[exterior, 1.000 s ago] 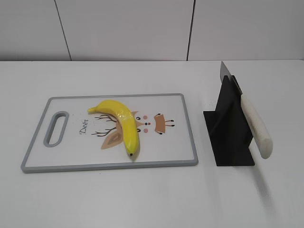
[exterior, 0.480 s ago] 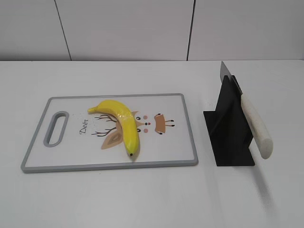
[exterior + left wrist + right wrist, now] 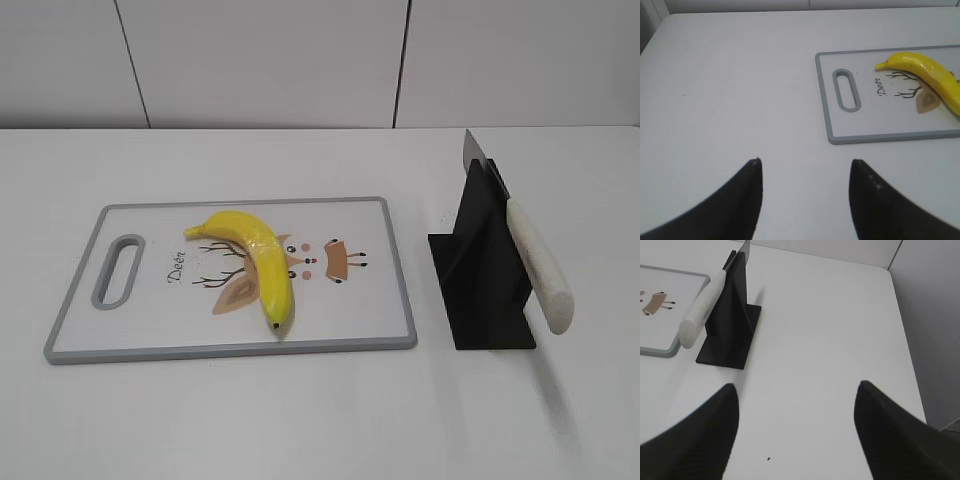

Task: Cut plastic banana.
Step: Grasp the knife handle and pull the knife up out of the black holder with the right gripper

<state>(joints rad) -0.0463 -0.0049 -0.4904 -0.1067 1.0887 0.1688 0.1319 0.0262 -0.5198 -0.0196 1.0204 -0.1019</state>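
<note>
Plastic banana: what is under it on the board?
The plastic banana lies on the cutting board, across its printed deer picture. Antlers, an ear, the face and the word "Deer" show; the part of the print beneath the banana is covered.

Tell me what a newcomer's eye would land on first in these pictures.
First, the glossy bright yellow plastic banana, lying diagonally across the middle of the white, grey-rimmed cutting board with a deer print. Next, the white-handled knife, slotted at a slant in a black stand to the right of the board. Both the left hand and the right hand hang open above bare white tabletop, holding nothing.
</note>
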